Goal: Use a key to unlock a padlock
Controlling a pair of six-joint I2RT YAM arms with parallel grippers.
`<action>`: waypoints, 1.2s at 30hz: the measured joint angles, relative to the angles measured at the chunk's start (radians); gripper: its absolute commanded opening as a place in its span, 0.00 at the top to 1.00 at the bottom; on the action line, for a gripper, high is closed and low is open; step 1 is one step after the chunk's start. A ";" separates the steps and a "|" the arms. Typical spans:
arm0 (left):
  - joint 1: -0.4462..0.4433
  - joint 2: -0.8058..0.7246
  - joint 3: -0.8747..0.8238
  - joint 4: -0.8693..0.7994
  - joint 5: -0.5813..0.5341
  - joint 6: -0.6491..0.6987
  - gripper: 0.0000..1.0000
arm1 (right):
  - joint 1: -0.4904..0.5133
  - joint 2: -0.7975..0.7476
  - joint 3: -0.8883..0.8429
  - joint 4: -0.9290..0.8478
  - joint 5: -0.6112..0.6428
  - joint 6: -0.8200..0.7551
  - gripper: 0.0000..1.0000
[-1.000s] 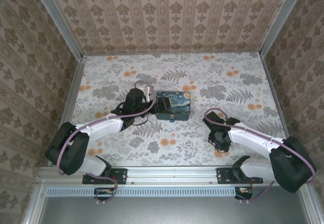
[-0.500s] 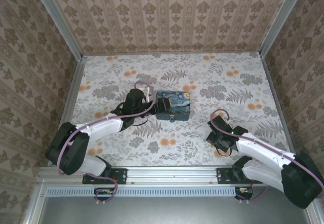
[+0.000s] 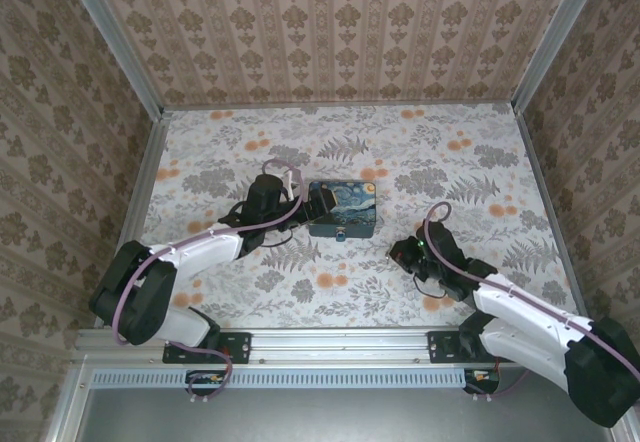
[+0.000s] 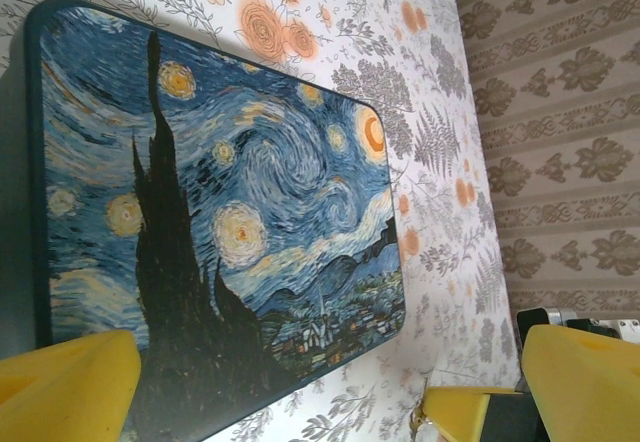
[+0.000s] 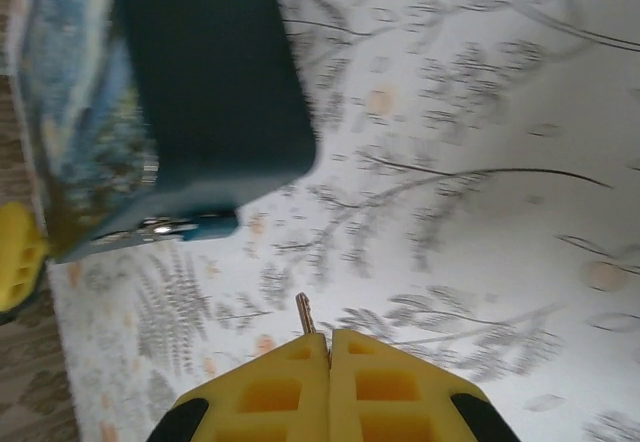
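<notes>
The tiny padlock (image 3: 341, 233) hangs at the near side of the blue-and-yellow night-sky box (image 3: 341, 207); in the right wrist view the padlock (image 5: 165, 228) is a shiny blur under the box (image 5: 205, 82). My right gripper (image 5: 329, 338) is shut on the key (image 5: 304, 312), whose thin tip pokes out towards the box, a short way from the padlock. From above, this right gripper (image 3: 397, 253) sits to the right of the box and nearer than it. My left gripper (image 3: 303, 202) stands open at the box's left side, its yellow fingers (image 4: 70, 387) framing the painted lid (image 4: 230, 202).
The floor (image 3: 450, 162) is a white sheet with grey ferns and orange flowers, closed in by patterned walls (image 3: 340, 32) on three sides. An aluminium rail (image 3: 330, 347) runs along the near edge. Open floor lies behind the box and to its right.
My right arm has swung left and forward, carrying the key from the right side towards the box's near right corner. The left arm has barely moved.
</notes>
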 measured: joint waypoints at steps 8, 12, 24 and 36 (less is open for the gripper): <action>-0.049 0.000 0.000 0.082 0.002 -0.129 0.00 | 0.000 0.103 0.121 0.158 -0.035 -0.005 1.00; -0.058 0.000 -0.015 0.211 -0.006 -0.224 0.03 | 0.000 0.137 0.166 0.219 -0.030 0.019 1.00; -0.093 0.257 -0.041 0.679 -0.033 -0.448 0.27 | 0.000 0.259 0.286 0.345 0.017 0.131 1.00; -0.126 0.334 -0.075 0.889 -0.117 -0.513 0.26 | 0.000 0.342 0.317 0.387 0.031 0.179 1.00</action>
